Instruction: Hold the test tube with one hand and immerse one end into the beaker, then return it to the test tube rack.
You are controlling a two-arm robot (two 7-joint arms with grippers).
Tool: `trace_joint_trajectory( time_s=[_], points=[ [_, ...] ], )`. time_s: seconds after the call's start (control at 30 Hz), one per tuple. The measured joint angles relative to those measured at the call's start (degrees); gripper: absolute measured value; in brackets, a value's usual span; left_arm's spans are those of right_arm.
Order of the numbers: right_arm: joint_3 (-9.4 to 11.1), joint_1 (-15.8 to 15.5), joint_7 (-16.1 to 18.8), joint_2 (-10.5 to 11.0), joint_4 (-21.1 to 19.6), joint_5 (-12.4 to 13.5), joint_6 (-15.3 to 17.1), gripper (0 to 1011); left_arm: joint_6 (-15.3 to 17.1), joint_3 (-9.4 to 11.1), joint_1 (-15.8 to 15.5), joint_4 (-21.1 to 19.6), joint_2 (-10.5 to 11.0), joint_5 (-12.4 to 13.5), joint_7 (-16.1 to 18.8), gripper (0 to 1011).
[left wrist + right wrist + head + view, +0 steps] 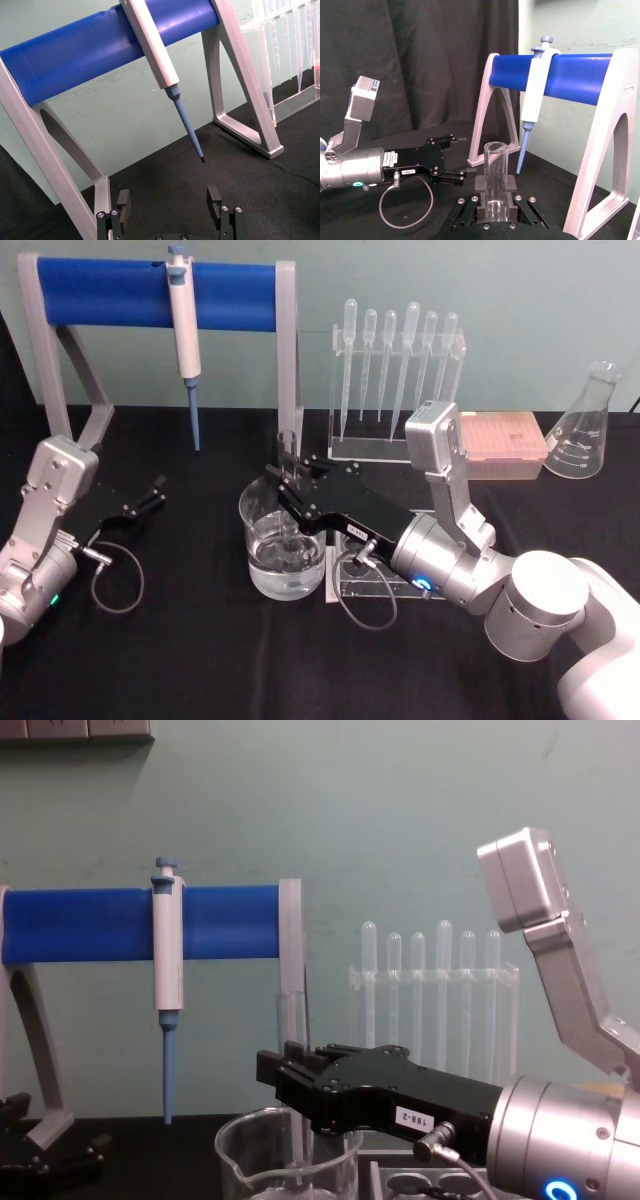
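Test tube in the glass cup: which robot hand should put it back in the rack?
The right. The right gripper already clamps the test tube upright over the beaker, and the rack sits just beside that. The left gripper rests open, far off to the left, holding nothing.

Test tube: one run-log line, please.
right gripper: shut on test tube, upright | lower end: in beaker, water contact unclear | left gripper: open, parked left | test tube rack: return pending
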Motion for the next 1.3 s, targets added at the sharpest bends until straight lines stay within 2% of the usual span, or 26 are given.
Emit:
trace_joint_trajectory(
  time_s=[1.3],
  points=[
    [0.00, 0.00, 0.00, 0.00, 0.00, 0.00, 0.00, 225, 0.00, 0.00, 0.00, 0.00, 0.00, 0.00, 0.00, 1000]
  ],
)
